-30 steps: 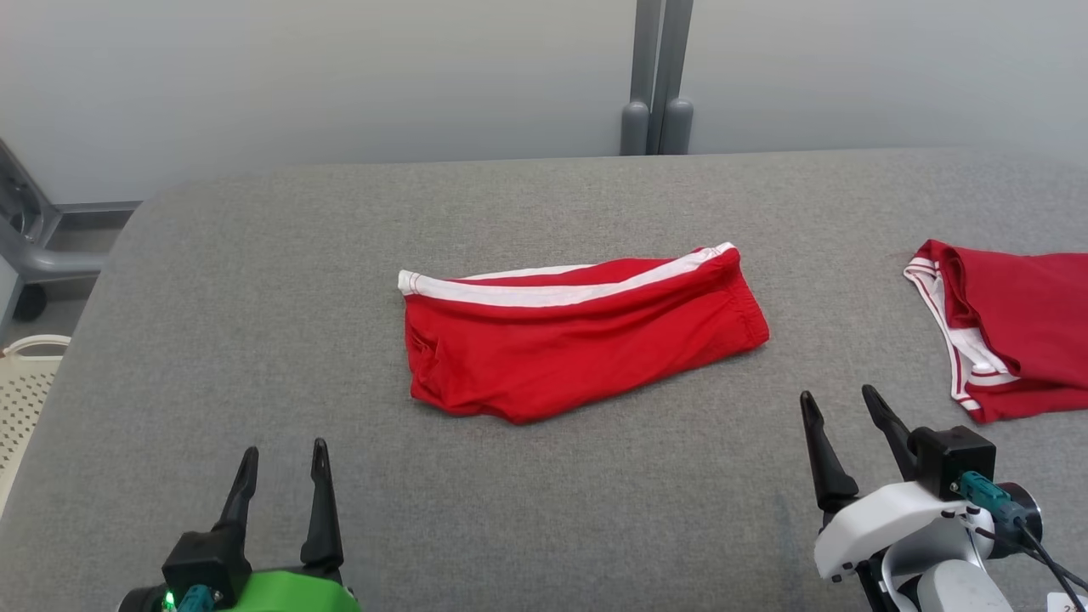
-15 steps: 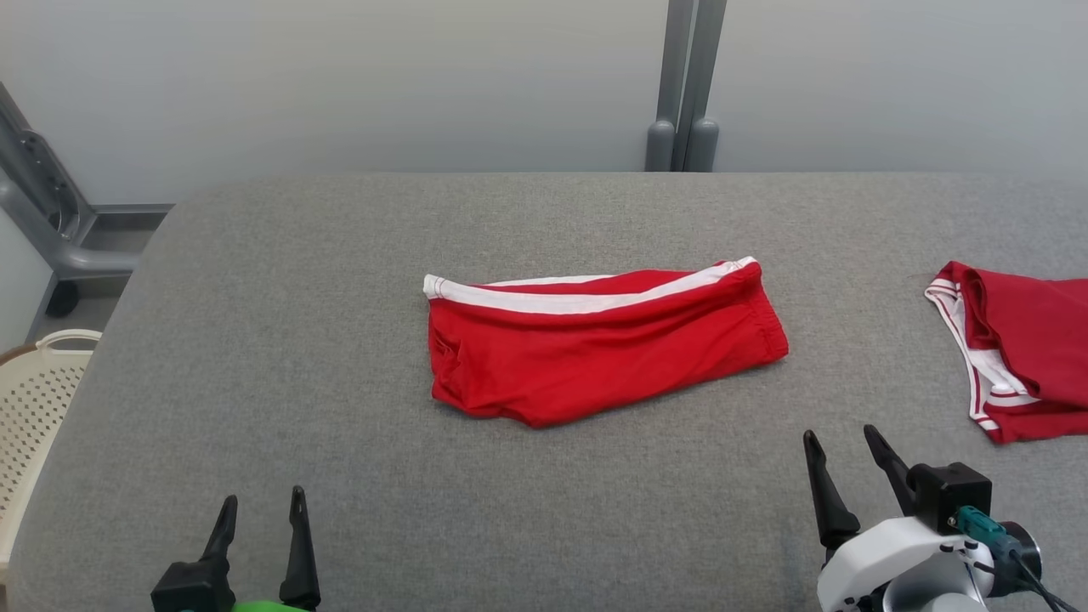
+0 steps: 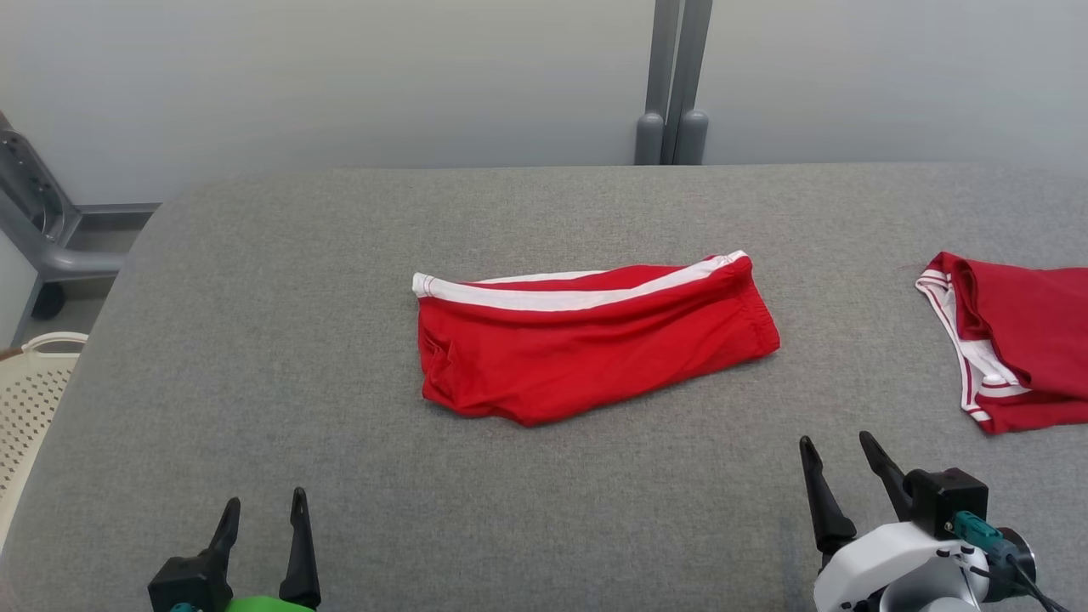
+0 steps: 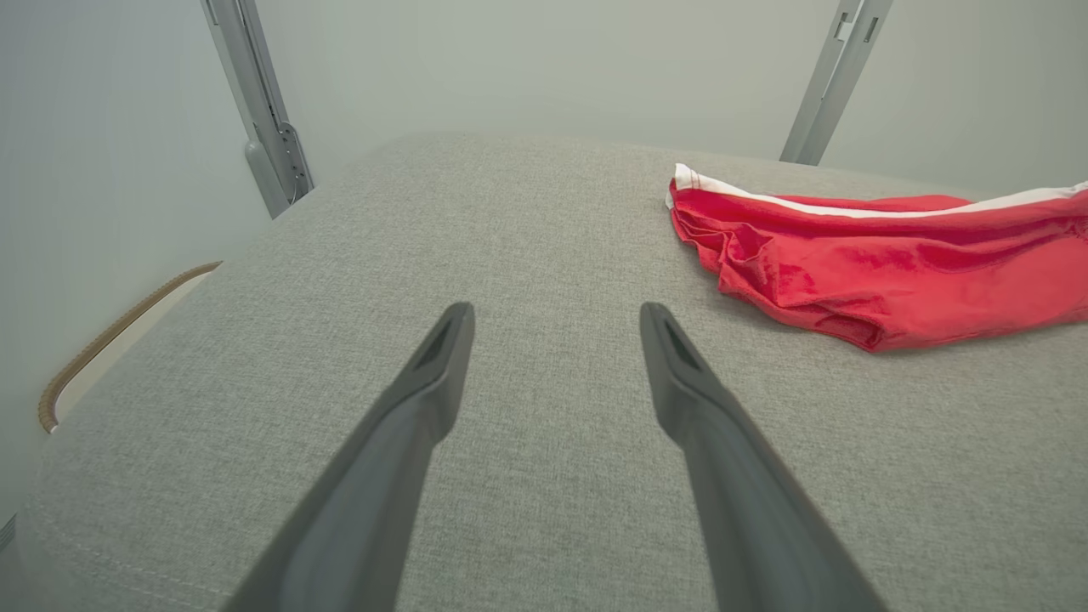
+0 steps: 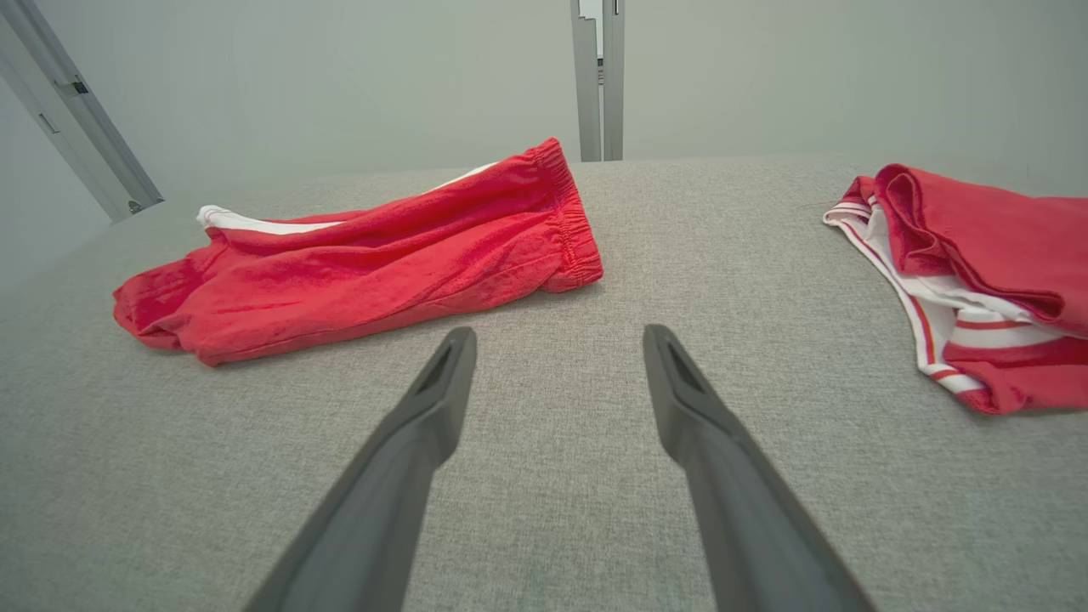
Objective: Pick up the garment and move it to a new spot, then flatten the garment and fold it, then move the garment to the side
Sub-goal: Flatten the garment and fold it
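Note:
The garment (image 3: pixel 595 348) is a pair of red shorts with a white side stripe, lying folded in the middle of the grey padded table (image 3: pixel 255 297). It also appears at the upper right of the left wrist view (image 4: pixel 892 263) and at the left of the right wrist view (image 5: pixel 365 263). My left gripper (image 3: pixel 265 500) is open near the table's front left, well short of the garment, with nothing between its fingers (image 4: pixel 554 313). At the front right, my right gripper (image 3: pixel 835 440) also stands open and empty (image 5: pixel 558 333), below the garment's waistband end.
A second red garment with white trim (image 3: pixel 1020 331) lies at the table's right edge (image 5: pixel 986 255). A cream perforated basket (image 3: pixel 34 382) stands off the left side. Grey posts (image 3: pixel 671 85) rise behind the table against a pale wall.
Both grippers have drawn back toward the table's near edge, staying open. The head camera has shifted a little. The garment lies where it was.

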{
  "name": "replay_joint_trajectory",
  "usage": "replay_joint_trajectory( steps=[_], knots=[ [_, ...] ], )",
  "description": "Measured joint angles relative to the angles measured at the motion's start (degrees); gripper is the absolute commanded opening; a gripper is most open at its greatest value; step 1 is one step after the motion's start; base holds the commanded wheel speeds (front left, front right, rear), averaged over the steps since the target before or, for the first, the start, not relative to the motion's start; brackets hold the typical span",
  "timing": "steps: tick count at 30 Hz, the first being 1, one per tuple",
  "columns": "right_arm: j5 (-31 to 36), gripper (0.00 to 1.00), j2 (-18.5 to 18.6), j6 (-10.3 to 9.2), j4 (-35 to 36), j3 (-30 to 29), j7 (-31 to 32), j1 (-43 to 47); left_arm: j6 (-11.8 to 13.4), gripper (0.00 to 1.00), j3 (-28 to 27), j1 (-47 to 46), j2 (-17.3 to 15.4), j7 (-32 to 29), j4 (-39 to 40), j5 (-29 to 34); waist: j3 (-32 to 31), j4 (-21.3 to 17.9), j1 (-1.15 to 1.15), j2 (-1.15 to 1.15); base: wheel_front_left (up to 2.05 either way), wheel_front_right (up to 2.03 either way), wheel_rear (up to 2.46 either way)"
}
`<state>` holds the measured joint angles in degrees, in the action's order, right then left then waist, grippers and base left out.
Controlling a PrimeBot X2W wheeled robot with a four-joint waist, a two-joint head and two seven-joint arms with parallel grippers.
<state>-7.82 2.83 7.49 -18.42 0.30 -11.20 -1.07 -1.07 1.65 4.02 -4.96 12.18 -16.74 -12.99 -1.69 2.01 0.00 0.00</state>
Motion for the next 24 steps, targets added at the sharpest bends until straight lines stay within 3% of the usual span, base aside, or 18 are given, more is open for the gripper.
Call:
replay_joint_trajectory(
  steps=[12,19,24],
  knots=[
    [-1.2,1.00,0.0,0.00,0.1,-0.2,2.0,-1.5,0.2,1.00,0.6,0.0,0.0,0.1,0.1,-0.9,0.8,-0.4,0.00,0.00,0.00,0.00,0.00],
    [-2.1,1.00,0.0,0.00,1.3,-0.1,17.5,-12.9,0.3,1.00,1.7,-1.4,0.1,0.2,0.8,-1.0,2.9,-0.6,0.00,0.00,0.00,0.00,0.00],
    [-0.7,1.00,3.0,0.02,-0.5,0.2,32.1,-23.2,-0.3,1.00,2.6,-3.6,0.1,0.6,0.4,-1.0,5.5,-0.1,0.00,0.00,0.00,0.00,0.00]
  ],
)
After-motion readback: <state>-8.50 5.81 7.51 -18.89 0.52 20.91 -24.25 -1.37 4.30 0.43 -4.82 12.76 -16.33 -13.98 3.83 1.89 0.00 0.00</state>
